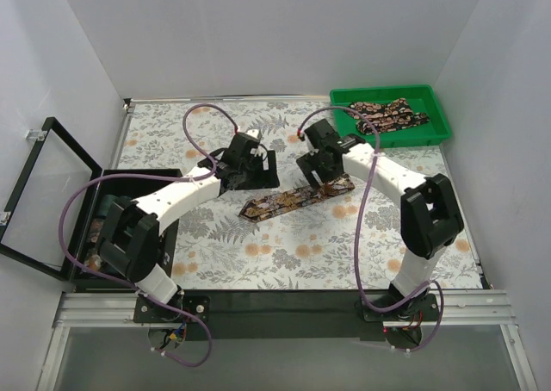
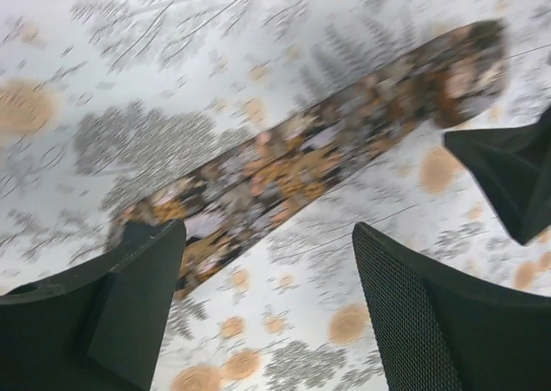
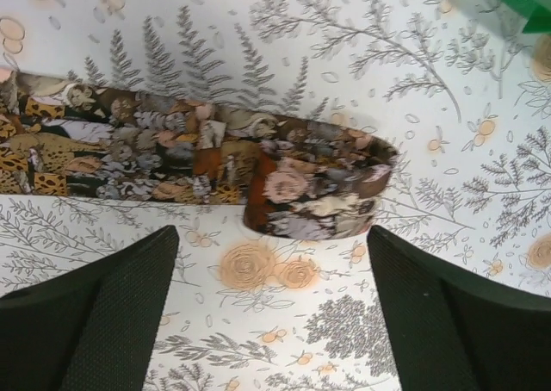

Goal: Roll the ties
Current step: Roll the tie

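A paisley tie (image 1: 293, 200) lies flat on the fern tablecloth at mid-table, its pointed end toward the lower left and its right end folded into a small loop (image 3: 314, 189). My right gripper (image 1: 320, 174) is open and empty just above that looped end; its fingers (image 3: 95, 322) straddle bare cloth in front of the loop. My left gripper (image 1: 250, 169) is open and empty, above the tie's left part; the tie (image 2: 327, 150) shows blurred in the left wrist view. Another tie (image 1: 389, 114) lies in the green tray.
The green tray (image 1: 437, 134) stands at the back right. A black box with an open lid (image 1: 52, 197) sits at the left edge. White walls enclose the table on three sides.
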`<action>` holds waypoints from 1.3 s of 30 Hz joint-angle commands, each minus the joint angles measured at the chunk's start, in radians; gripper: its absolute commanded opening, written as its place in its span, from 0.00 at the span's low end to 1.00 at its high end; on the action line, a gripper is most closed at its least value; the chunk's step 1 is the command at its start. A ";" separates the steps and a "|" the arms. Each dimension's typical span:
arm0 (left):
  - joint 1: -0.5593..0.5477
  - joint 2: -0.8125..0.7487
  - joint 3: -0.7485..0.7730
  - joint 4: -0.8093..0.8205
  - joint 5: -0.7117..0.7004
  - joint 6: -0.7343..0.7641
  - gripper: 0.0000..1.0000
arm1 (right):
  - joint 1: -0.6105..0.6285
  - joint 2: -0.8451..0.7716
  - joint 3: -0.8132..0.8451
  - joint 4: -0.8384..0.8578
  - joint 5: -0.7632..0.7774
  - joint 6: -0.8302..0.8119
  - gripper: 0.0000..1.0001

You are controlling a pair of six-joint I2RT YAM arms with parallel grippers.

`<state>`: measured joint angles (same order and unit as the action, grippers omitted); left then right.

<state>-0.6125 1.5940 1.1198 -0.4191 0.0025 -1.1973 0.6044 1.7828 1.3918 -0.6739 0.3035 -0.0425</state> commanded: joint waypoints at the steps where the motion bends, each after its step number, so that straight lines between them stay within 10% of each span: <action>1: -0.044 0.044 0.110 0.031 0.050 -0.064 0.73 | -0.135 -0.095 -0.043 0.081 -0.165 0.004 0.82; 11: -0.151 0.354 0.435 0.075 0.125 -0.094 0.67 | -0.483 -0.201 -0.270 0.402 -0.706 0.131 0.85; 31: -0.193 0.629 0.606 0.109 0.109 -0.077 0.25 | -0.595 -0.060 -0.375 0.573 -0.911 0.144 0.79; 39: -0.193 0.641 0.589 0.112 0.097 -0.085 0.23 | -0.594 0.000 -0.387 0.588 -0.952 0.127 0.78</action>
<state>-0.8059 2.2536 1.7134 -0.3130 0.1184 -1.2804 0.0093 1.7798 1.0157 -0.1287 -0.6044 0.1017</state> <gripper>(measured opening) 0.236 0.778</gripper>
